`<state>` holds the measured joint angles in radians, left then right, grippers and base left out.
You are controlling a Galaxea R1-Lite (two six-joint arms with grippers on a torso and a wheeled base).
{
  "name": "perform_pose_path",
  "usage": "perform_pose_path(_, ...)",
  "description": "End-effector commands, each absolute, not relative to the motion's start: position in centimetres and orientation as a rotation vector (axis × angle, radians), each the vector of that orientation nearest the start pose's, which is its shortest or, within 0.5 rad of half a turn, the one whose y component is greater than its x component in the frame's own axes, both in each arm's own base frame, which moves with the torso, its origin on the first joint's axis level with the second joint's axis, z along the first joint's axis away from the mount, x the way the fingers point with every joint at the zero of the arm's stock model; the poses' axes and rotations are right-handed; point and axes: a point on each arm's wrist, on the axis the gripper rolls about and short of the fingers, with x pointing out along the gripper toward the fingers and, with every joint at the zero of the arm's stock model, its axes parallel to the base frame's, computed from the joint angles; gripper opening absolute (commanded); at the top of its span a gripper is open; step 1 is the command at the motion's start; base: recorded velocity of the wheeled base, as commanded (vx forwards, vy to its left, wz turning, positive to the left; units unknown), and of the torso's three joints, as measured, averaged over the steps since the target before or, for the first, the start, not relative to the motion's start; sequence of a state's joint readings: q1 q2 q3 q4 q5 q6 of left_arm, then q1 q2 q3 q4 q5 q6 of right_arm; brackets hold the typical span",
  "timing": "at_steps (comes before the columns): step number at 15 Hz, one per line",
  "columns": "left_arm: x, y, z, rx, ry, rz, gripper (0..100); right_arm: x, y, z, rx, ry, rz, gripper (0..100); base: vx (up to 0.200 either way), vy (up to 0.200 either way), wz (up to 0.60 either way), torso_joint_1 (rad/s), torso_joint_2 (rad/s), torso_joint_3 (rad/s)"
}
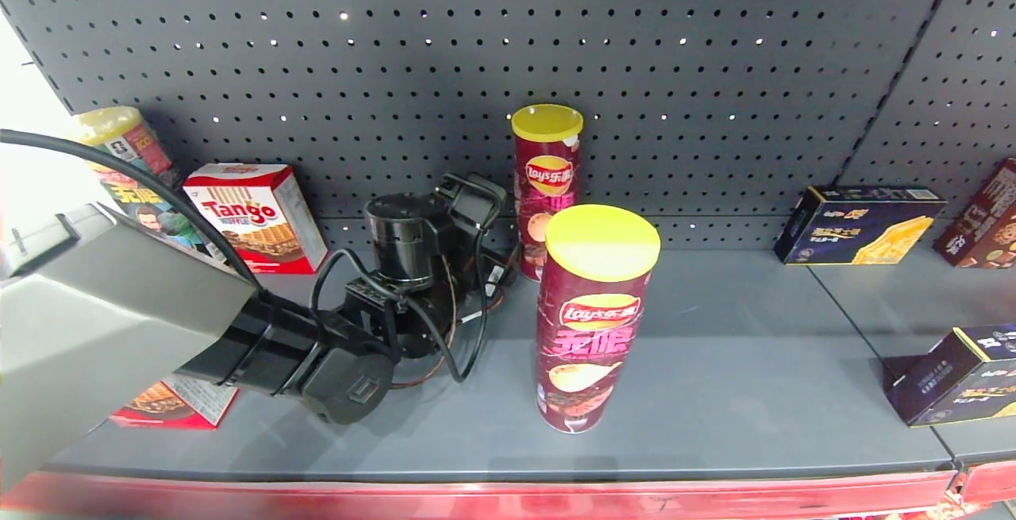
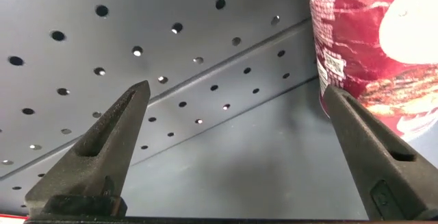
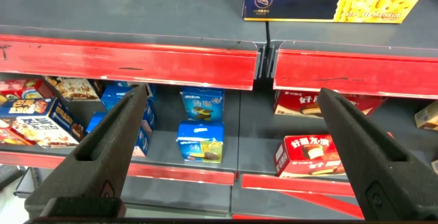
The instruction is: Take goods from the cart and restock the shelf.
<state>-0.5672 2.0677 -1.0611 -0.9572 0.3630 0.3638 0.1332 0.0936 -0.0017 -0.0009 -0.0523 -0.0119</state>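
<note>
Head camera looks down on shelf [image 1: 714, 361]; left wrist, close, shares its pegboard [image 2: 82, 39]; right wrist faces lower shelves [image 3: 256, 148].

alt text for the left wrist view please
The left pincer is open and empty, its two dark fingers spread before a grey pegboard wall. A maroon chip can stands on the grey shelf close beside one finger.

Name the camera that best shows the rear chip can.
Head view: the rear chip can stands upright by the pegboard, yellow lid on, partly behind the front can. The left wrist view catches part of a can's lower side, probably this one. The right wrist view faces lower shelves.
</note>
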Motion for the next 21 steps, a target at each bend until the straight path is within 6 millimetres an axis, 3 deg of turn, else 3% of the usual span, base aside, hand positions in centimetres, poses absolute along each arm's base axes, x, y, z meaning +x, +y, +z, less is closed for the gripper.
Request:
perform_pose_path(1, 34.1, -20.9, 15.3, 0.382, 0.002, -0.212, 100, -1.5, -0.3, 7.8, -0.021, 0.091, 0.082, 100, 0.0, 0.0, 0.0, 0.0, 0.0, 0.0)
perform_pose_path(12, 32.8, -19.2, 20.7, 0.279, -0.178, -0.068, 100, -1.5, -0.3, 7.8, -0.021, 0.091, 0.082, 100, 0.0, 0.0, 0.0, 0.0, 0.0, 0.0)
perform_pose_path(18, 29.5, -17.0, 26.5, 0.241, -0.313, -0.023, 100, -1.5, -0.3, 7.8, -0.021, 0.091, 0.082, 100, 0.0, 0.0, 0.0, 0.0, 0.0, 0.0)
perform_pose_path(21, 25.4, -15.6, 29.2, 0.216, -0.379, -0.049, 100, -1.5, -0.3, 7.8, -0.021, 0.093, 0.082, 100, 0.0, 0.0, 0.0, 0.0, 0.0, 0.0)
